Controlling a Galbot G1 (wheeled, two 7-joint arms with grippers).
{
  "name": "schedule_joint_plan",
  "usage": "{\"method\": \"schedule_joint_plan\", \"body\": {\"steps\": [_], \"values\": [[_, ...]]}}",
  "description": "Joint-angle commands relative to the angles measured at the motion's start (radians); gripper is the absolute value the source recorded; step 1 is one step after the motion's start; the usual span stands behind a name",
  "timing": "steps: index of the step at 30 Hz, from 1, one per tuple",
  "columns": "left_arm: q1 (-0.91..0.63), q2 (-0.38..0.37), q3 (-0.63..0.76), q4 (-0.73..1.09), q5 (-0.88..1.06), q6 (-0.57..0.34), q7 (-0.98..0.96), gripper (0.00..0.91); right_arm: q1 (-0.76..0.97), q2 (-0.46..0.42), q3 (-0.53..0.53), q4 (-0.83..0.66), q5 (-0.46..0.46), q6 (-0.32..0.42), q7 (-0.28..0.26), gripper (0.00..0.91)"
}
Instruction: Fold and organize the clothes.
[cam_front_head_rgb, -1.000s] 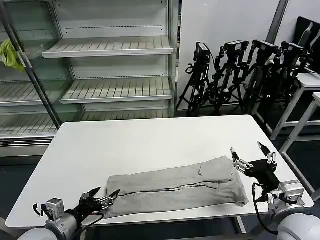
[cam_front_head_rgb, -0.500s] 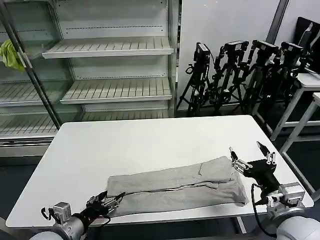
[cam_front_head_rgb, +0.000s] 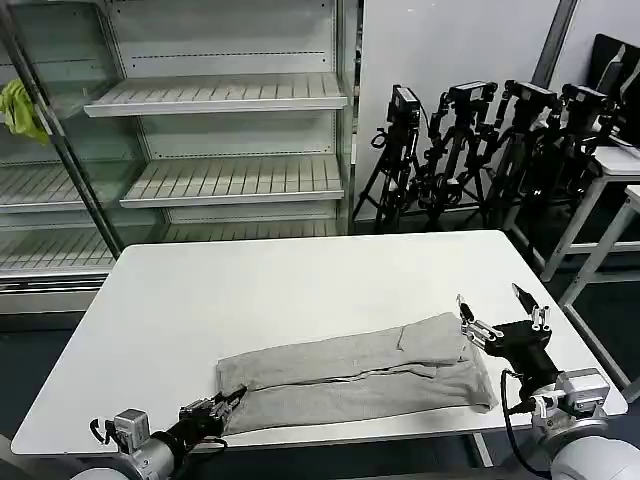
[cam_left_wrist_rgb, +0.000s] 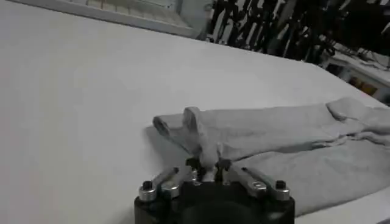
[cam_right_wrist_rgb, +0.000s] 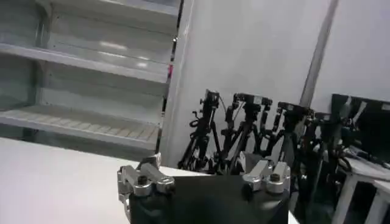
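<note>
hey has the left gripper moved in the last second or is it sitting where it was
Yes. The left gripper has slid right along the table's front edge and now pinches the shirt's left end.

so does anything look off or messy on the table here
Mostly tidy. The grey garment lies folded in a long strip near the table front edge, but its corner bunches up where the left gripper pinches it. The right gripper hangs open past the other end.

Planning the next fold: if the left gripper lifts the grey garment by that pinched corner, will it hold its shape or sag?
Probably sag: the grey garment lies in soft wrinkled folds, and the cloth bunches where the left gripper pinches it. It looks light, so it should lift easily. The far end near the open right gripper would likely drag across the table.
</note>
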Motion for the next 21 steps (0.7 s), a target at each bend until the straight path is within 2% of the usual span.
{"method": "schedule_joint_plan", "body": {"steps": [1, 10, 21], "values": [[-0.005, 0.006, -0.02, 0.001, 0.013, -0.012, 0.0, 0.05, 0.004, 0.005, -0.007, 0.001, -0.006, 0.002, 0.0, 0.907], [0.002, 0.076, -0.141, 0.017, 0.009, -0.017, -0.006, 0.05, 0.041, 0.005, -0.043, -0.007, -0.009, 0.005, -0.007, 0.907], [0.105, 0.207, -0.451, 0.058, -0.019, 0.029, -0.024, 0.05, 0.092, -0.006, -0.072, -0.044, -0.003, 0.036, -0.039, 0.907]]}}
